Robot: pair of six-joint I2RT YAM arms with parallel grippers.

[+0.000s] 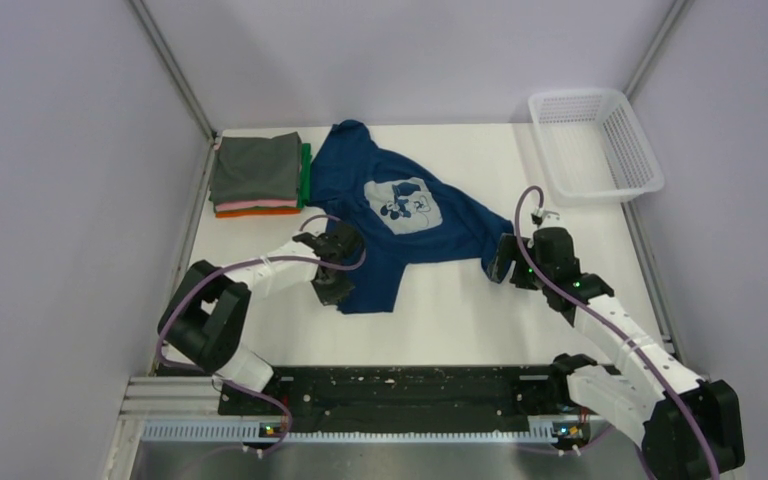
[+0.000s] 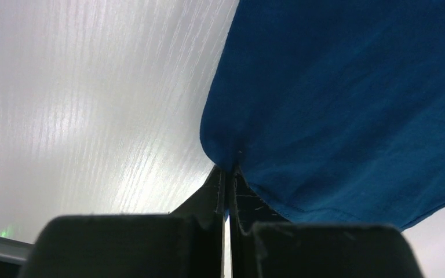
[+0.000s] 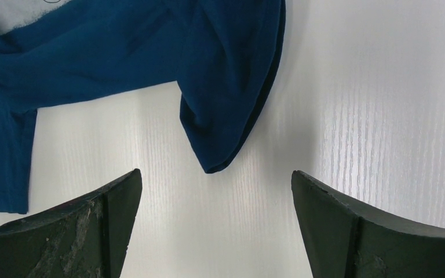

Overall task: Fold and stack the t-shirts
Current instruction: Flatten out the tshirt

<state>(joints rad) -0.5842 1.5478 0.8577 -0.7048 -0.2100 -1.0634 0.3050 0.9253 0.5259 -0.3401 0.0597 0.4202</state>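
A navy blue t-shirt (image 1: 390, 215) with a pale grey cartoon print lies crumpled across the middle of the white table. My left gripper (image 1: 337, 268) sits at the shirt's near left edge; in the left wrist view its jaws are pressed together on a pinch of the navy blue t-shirt (image 2: 324, 104) cloth at the left gripper (image 2: 229, 174) tips. My right gripper (image 1: 505, 262) stands open by the shirt's right corner. In the right wrist view the right gripper (image 3: 215, 185) has a tip of the shirt (image 3: 220, 116) just ahead of its wide fingers, untouched.
A stack of folded shirts (image 1: 257, 175), grey on top with pink, orange and green edges, lies at the back left. A white mesh basket (image 1: 592, 145) stands at the back right. Frame posts and side walls bound the table.
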